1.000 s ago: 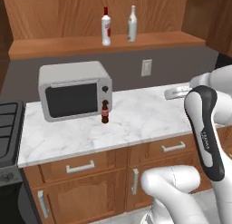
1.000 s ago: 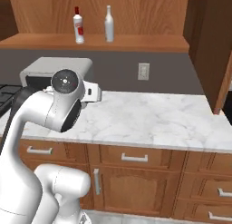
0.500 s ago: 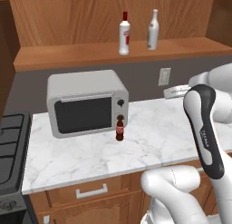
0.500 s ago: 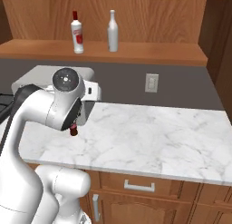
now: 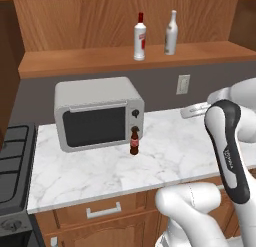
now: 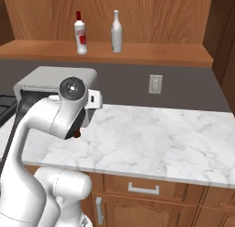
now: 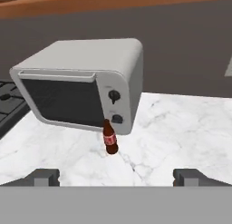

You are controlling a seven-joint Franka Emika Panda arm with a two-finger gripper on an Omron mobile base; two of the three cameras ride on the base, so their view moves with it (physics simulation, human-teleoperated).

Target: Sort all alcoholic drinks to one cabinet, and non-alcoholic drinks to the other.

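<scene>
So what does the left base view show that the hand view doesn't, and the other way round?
Left base view: two tall bottles up on the wooden shelf, a red-capped bottle and a plain pale bottle, plus a wall outlet and a drawer handle below the counter.
Hand view: the open claw, its two fingertips wide apart and holding nothing, aimed towards the cola.
Both: the cola bottle upright on the marble counter, just in front of the microwave by its knobs, and the stove beside it.
</scene>
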